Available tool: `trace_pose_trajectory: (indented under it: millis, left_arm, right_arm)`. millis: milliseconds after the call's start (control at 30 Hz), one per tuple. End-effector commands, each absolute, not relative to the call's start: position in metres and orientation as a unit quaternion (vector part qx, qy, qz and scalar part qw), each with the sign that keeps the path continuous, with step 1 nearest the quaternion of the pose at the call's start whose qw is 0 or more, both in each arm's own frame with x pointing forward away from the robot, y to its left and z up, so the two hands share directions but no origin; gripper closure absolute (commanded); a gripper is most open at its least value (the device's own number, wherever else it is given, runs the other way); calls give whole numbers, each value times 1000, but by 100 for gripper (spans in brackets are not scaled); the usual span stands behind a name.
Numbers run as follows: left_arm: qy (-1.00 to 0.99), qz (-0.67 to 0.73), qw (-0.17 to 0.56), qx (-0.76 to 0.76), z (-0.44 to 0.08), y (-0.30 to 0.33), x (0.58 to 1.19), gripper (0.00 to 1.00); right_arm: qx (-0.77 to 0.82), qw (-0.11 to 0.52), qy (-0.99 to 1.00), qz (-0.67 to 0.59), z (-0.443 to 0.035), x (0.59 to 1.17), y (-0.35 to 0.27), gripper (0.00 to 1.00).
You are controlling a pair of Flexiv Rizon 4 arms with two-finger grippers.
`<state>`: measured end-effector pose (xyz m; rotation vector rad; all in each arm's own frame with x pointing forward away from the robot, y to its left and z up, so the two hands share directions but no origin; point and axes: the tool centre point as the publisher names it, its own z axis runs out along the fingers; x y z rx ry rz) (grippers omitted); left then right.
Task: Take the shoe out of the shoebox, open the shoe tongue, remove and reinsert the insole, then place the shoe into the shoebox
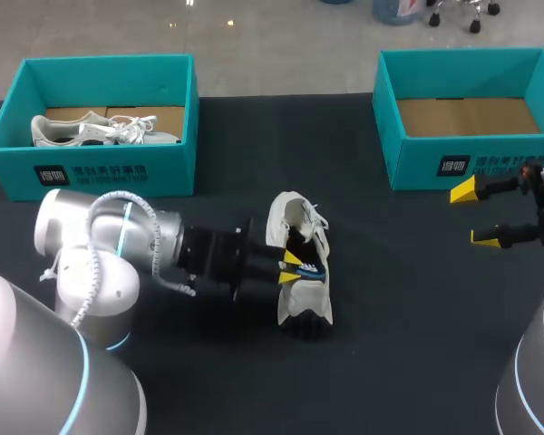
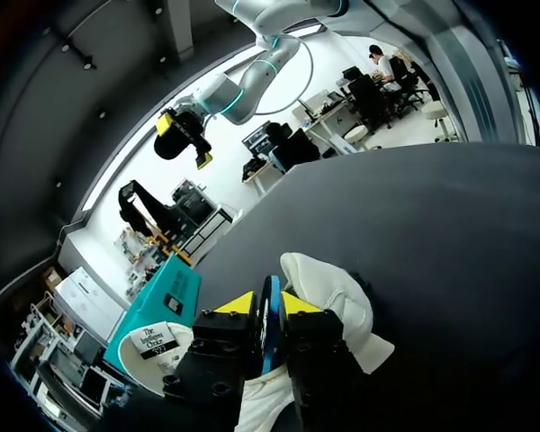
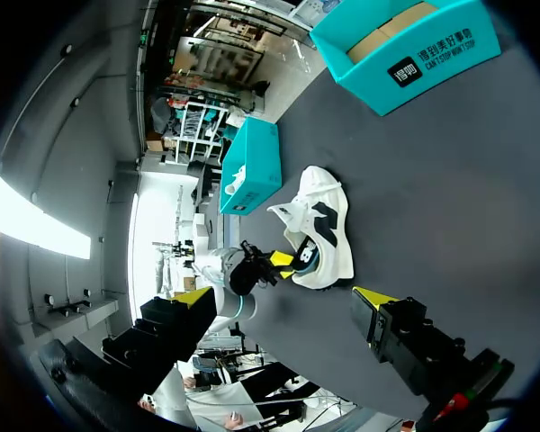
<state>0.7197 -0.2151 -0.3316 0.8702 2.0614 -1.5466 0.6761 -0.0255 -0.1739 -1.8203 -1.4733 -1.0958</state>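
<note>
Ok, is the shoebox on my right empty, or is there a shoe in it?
Empty: the right shoebox shows only its bare cardboard floor. The shoe lies out on the table.

Table top (image 1: 417, 308): dark, matt, cloth-like, no glare. 2 shoeboxes, left shoebox (image 1: 109, 172) and right shoebox (image 1: 426, 163): teal card, smooth and matt outside, with floors of raw brown card. Shoe (image 1: 301, 227) on the table: off-white upper of soft matt fabric with smoother panels, cloth laces, black ridged rubber-like sole. Insole (image 2: 268, 315), pinched in the left gripper (image 1: 291, 266): thin, smooth blue edge. Left arm (image 1: 72, 227): glossy white-silver shells, ribbed white hose. Left gripper and right gripper (image 1: 476, 214): matt black bodies, matt yellow plastic-looking tips.
</note>
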Motion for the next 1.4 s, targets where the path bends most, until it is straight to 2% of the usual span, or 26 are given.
trace_pose_trajectory:
  millis: [33,100,233,267,367,400,433,767,833,967,1333,1400]
  left_arm:
    - [741,-552,211,318,-319,-208,719,49]
    - [739,-552,214,322,-315,-206,720,49]
    - [735,-548,217,334,-304,-203,722,54]
    - [735,-548,215,336,-302,-202,723,58]
    - [734,-544,213,346,-297,-201,727,73]
    - [734,-544,207,349,-294,-200,730,89]
    - [736,-542,202,352,-293,-200,731,100]
    - [773,-482,28,412,-290,-191,730,100]
    - [777,-474,13,414,-290,-190,729,100]
    - [810,-461,-57,356,-287,-186,725,100]
    - [810,-461,-57,356,-287,-186,725,100]
    - [809,-398,-45,431,-285,-188,720,100]
  right_arm:
    - [-679,273,-547,-407,-174,675,-25,0]
    - [-679,273,-547,-407,-174,675,-25,0]
    - [-679,273,-547,-407,-174,675,-25,0]
    - [-679,273,-547,-407,-174,675,-25,0]
    - [-679,273,-547,-407,-174,675,-25,0]
    - [-679,273,-547,-407,-174,675,-25,0]
    - [-679,273,-547,-407,-174,675,-25,0]
    - [-679,273,-547,-407,-174,675,-25,0]
    - [-679,273,-547,-407,-174,675,-25,0]
    - [-679,273,-547,-407,-174,675,-25,0]
    - [-679,273,-547,-407,-174,675,-25,0]
    - [-679,273,-547,-407,-174,675,-25,0]
